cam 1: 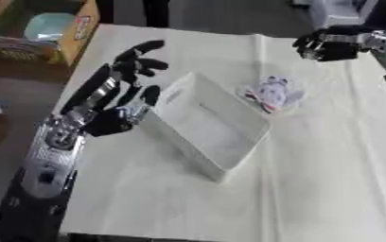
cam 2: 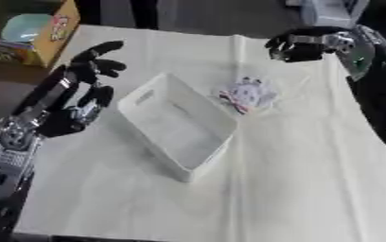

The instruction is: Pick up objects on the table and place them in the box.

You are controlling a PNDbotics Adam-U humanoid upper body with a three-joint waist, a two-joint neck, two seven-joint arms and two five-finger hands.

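Note:
A white rectangular box point(cam 1: 215, 126) lies askew in the middle of the cream tablecloth, and nothing shows inside it. Just right of its far end lies a small white, pink and purple object point(cam 1: 272, 93) on the cloth. My left hand point(cam 1: 123, 81) is open with fingers spread, raised beside the box's left end, its thumb close to the box wall. At the far right edge of the table my right hand point(cam 2: 305, 46) hovers with fingers open and nothing in them, beyond the small object and apart from it.
A cardboard carton point(cam 1: 79, 29) with a pale green bowl in it stands off the table at the upper left. A white piece of equipment point(cam 2: 333, 12) sits past the far edge. Bare cloth point(cam 1: 312, 179) stretches across the near and right side.

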